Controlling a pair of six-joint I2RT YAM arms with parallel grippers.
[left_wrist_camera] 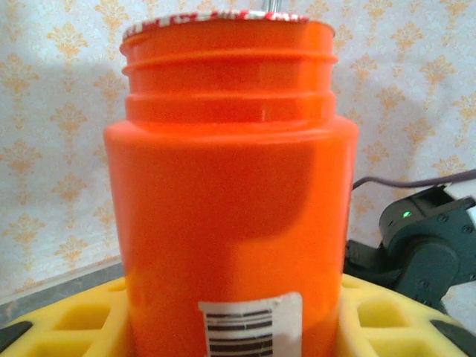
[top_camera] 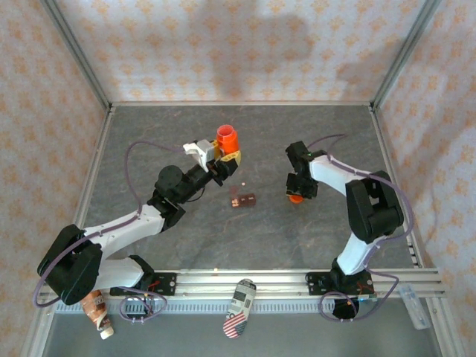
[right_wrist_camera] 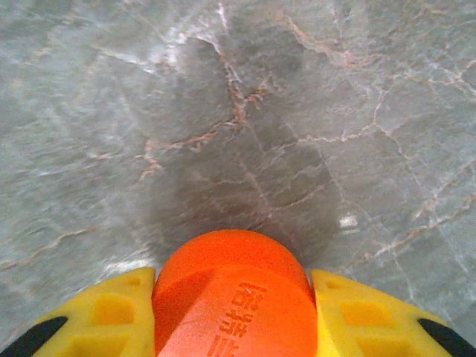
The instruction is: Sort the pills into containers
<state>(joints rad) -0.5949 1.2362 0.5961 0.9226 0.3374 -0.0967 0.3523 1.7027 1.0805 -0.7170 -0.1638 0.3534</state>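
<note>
- The left gripper pinches the orange bottle near its base, with a yellow finger pressed to each side.
- The bottle stands upright in that grip. A barcode label faces the wrist camera between the fingers.
- Farther up from the fingers, the bottle's threaded neck is bare. A red-and-white foil rim shows at its mouth.
- Past the bottle, on this gripper's right, part of the right arm shows dark against the patterned wall.
- The right gripper is closed on the orange cap, which sits tight between its two yellow fingers.
- Just ahead of the cap is the grey veined table. A small pale speck lies on it to the gripper's right; I cannot tell whether it is a pill.
- In the top view, the containers, a small dark red-brown box, lie on the table between the two grippers and apart from both.
- A tiny pale pill lies on the table just beyond the box, on the side toward the left gripper.
</note>
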